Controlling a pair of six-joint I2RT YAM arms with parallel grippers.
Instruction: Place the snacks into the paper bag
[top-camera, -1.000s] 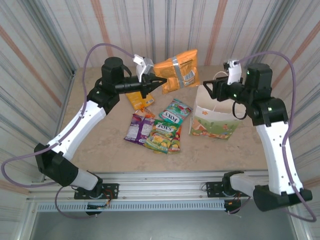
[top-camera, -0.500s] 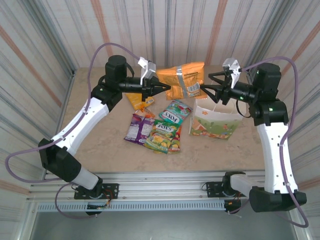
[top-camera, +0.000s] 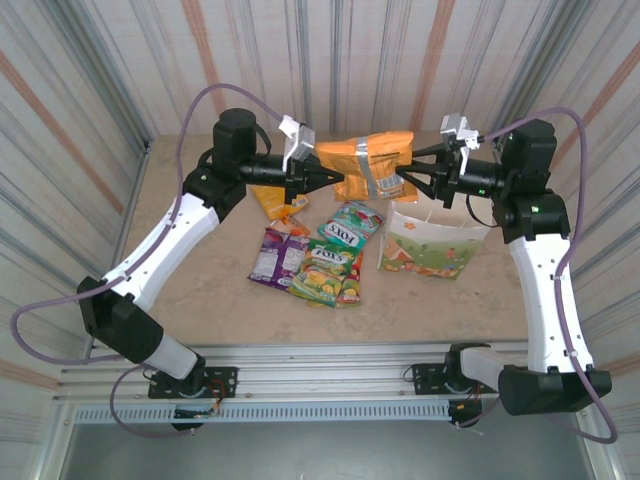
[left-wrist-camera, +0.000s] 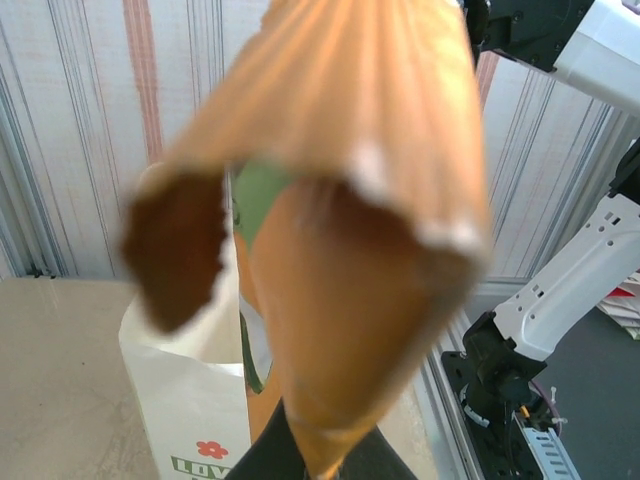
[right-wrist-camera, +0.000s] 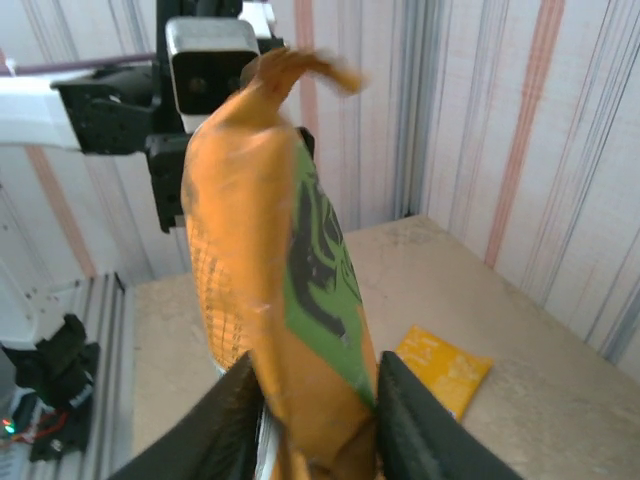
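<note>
The gold-orange twin pack (top-camera: 368, 166) hangs above the far edge of the table (top-camera: 230, 300): left gripper (top-camera: 335, 178) pinches one end, right gripper (top-camera: 410, 180) is closing on the other. The paper bag (top-camera: 430, 247) stands right of centre; FOX'S packets (top-camera: 325, 265) lie unbagged at centre.

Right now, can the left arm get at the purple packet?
Probably not: the left pincer is shut on the gold-orange twin pack, held in the air. The purple packet lies in the open on the table, so the way looks free once it lets go.

The gold-orange twin pack (top-camera: 365, 165) is glossy foil, the paper bag (top-camera: 430, 240) matt.
</note>
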